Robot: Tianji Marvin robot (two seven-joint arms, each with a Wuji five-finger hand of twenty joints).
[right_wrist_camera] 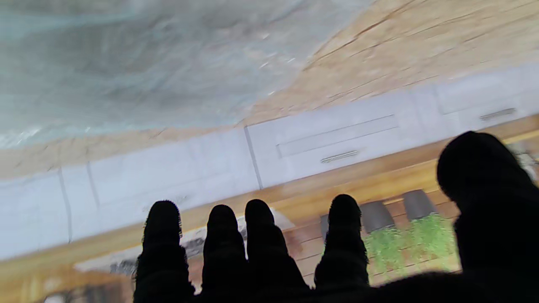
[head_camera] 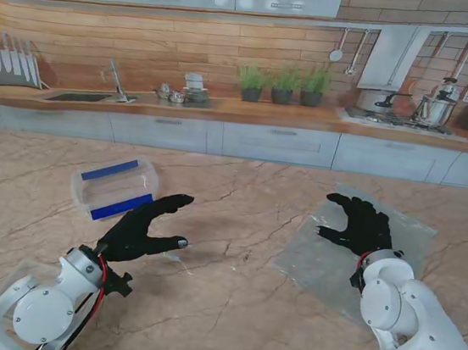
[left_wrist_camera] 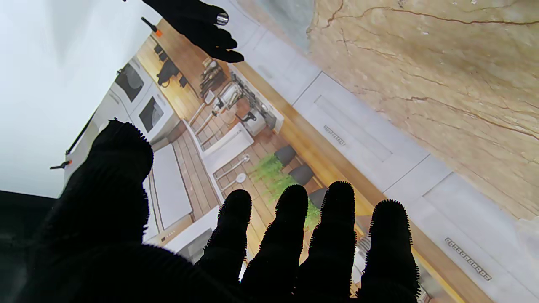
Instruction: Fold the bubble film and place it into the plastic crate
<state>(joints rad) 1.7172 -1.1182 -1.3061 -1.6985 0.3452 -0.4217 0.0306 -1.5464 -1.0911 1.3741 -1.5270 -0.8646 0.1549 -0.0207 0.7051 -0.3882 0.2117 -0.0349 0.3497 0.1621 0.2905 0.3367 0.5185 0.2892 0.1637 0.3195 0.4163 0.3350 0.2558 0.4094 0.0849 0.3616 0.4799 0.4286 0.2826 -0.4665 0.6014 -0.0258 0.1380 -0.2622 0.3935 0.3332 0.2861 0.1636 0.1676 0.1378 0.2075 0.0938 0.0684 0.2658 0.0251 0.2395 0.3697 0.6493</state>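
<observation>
While the bubble film [head_camera: 339, 256] lies flat and unfolded on the marble table [head_camera: 226, 311] under our empty, spread right hand [head_camera: 360, 227], left hand [head_camera: 144, 228] likewise wide near the plastic crate [head_camera: 115, 188], we judge it light, limp, slippery—best pinched at an edge.

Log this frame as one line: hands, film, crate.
left hand: open, near crate, holds nothing | right hand: open, over film | film: flat, unfolded, on table | crate: left side, no film inside
</observation>
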